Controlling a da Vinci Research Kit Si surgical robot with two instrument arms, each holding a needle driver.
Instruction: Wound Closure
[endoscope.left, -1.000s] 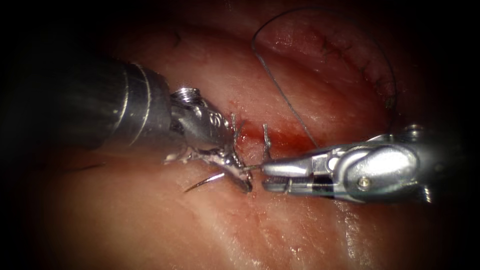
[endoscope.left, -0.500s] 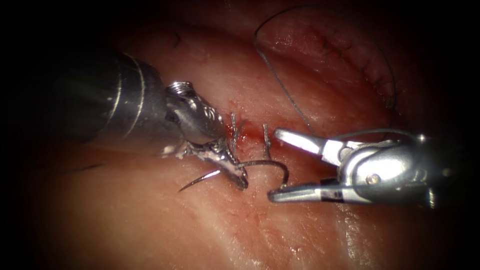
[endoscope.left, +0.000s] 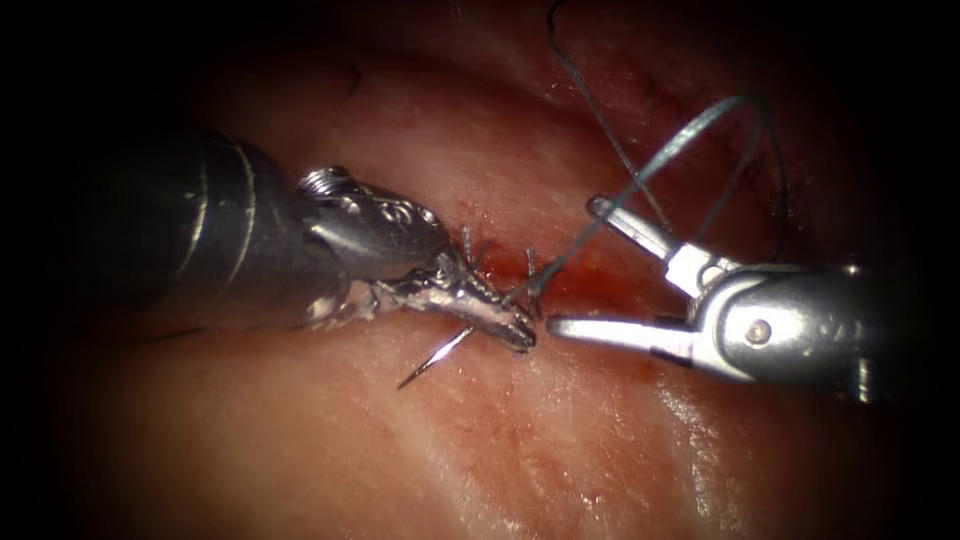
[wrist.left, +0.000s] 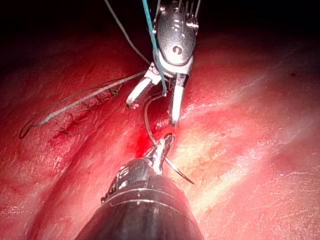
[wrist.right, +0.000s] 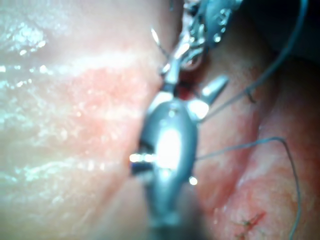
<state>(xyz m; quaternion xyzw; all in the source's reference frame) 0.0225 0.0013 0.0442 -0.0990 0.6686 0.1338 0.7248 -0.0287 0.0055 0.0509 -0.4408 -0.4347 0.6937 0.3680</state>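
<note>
The left tool (endoscope.left: 505, 322), dull metal on a dark ribbed shaft, has its jaws clamped on the needle (endoscope.left: 432, 360) partway along the curve, just left of the cut (endoscope.left: 560, 280). The needle is a thin bright steel arc; its sharp point juts free over the glistening pale tissue (endoscope.left: 560, 450), and from the left wrist camera its other end curves up toward the right tool (endoscope.left: 585, 265). That tool's polished jaws stand wide apart, holding nothing. Dark thread (endoscope.left: 650, 170) loops across the upper jaw. Red fluid (endoscope.left: 590, 285) wets the cut.
</note>
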